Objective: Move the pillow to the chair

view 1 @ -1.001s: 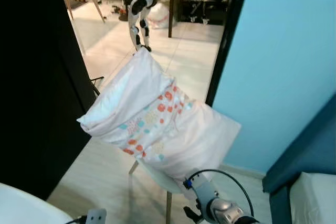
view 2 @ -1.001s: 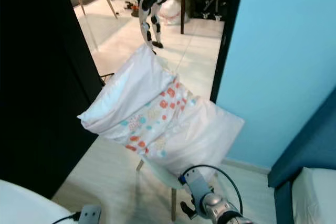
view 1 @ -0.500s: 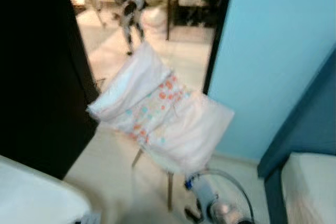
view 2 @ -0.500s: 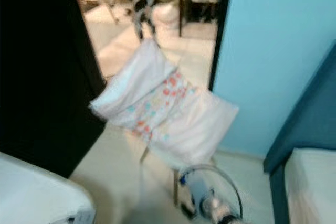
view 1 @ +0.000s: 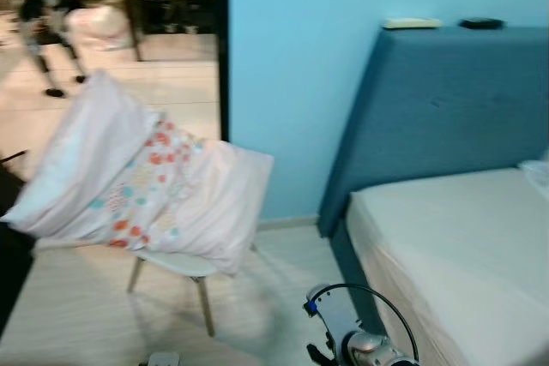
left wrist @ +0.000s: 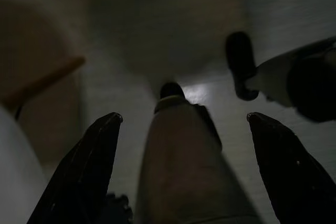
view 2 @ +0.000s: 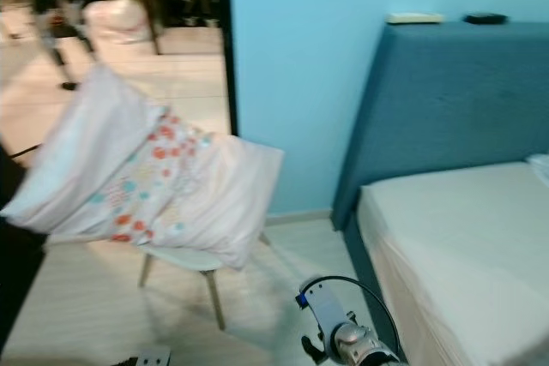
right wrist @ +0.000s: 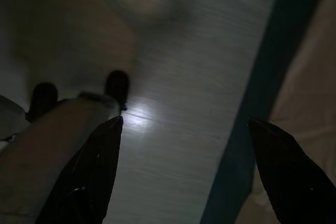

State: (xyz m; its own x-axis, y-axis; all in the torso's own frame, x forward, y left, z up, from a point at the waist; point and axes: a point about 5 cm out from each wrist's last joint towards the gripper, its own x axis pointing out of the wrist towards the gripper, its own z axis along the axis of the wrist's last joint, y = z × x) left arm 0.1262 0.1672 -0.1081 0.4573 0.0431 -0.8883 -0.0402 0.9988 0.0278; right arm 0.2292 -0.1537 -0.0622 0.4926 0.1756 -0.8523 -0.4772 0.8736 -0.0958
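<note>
**Pillow lying on the chair, both grippers hanging empty**

The white pillow (view 1: 141,186), printed with a band of red, orange and teal dots, is lying across the seat of the small white chair (view 1: 176,267) on the left, overhanging it on both sides, its far left corner tilting upward. The chair is standing on the pale floor (view 1: 77,315) near the light blue wall (view 1: 300,66). To the right, the blue bed (view 1: 446,109) is showing its headboard and pale mattress. The left gripper (left wrist: 181,145) is hanging over the floor in dim light, its fingers spread wide and holding nothing. The right gripper (right wrist: 184,150) is hanging beside the bed, jaws likewise spread apart and empty.
</note>
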